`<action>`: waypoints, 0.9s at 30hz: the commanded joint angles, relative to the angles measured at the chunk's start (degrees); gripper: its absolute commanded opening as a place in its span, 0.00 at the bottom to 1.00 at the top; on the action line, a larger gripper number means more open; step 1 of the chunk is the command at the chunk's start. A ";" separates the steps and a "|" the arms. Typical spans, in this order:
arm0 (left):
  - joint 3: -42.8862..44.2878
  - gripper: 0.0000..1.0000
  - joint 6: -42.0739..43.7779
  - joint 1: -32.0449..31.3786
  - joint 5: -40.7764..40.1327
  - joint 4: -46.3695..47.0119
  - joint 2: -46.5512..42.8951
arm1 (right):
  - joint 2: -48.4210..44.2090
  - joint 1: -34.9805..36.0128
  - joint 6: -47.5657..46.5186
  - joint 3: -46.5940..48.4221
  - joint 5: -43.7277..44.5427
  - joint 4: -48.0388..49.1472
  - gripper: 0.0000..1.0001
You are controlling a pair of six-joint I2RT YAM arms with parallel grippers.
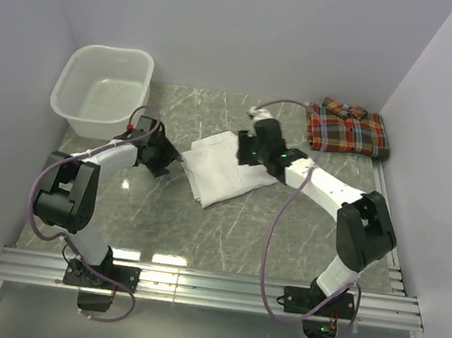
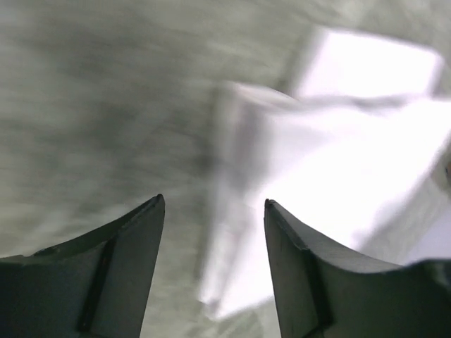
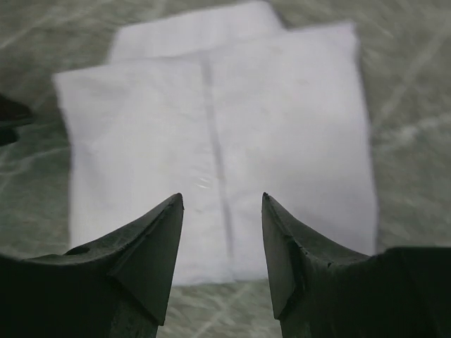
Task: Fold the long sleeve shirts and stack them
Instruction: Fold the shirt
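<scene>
The grey marbled counter [image 1: 228, 219] carries a white plastic laundry basket [image 1: 90, 124] in its far left corner. The white shirt [image 1: 221, 173] lies folded into a rectangle near the middle, flat and slightly askew. The red-orange plaid shirt [image 1: 348, 131] sits folded in the far right corner, well apart from the white one. The left pincer [image 2: 215, 204] hangs just beside the white shirt's left edge, released and empty. The right pincer [image 3: 222, 201] hovers over the same shirt, likewise spread and grasping nothing.
</scene>
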 commanded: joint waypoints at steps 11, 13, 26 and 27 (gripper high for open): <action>16.10 0.39 3.73 -11.12 1.84 3.23 12.19 | -5.55 -25.05 19.46 -17.36 -24.72 12.17 0.58; 14.17 0.37 3.56 -11.04 2.10 3.40 13.68 | -4.93 -26.12 21.83 -18.86 -27.09 13.95 0.58; -4.46 0.40 6.10 -4.01 -2.55 0.69 5.26 | -6.50 -26.47 26.50 -25.98 -30.71 19.14 0.63; -6.04 0.43 6.46 -3.31 -3.68 -0.02 2.90 | -7.03 -26.39 26.50 -26.33 -30.36 18.97 0.65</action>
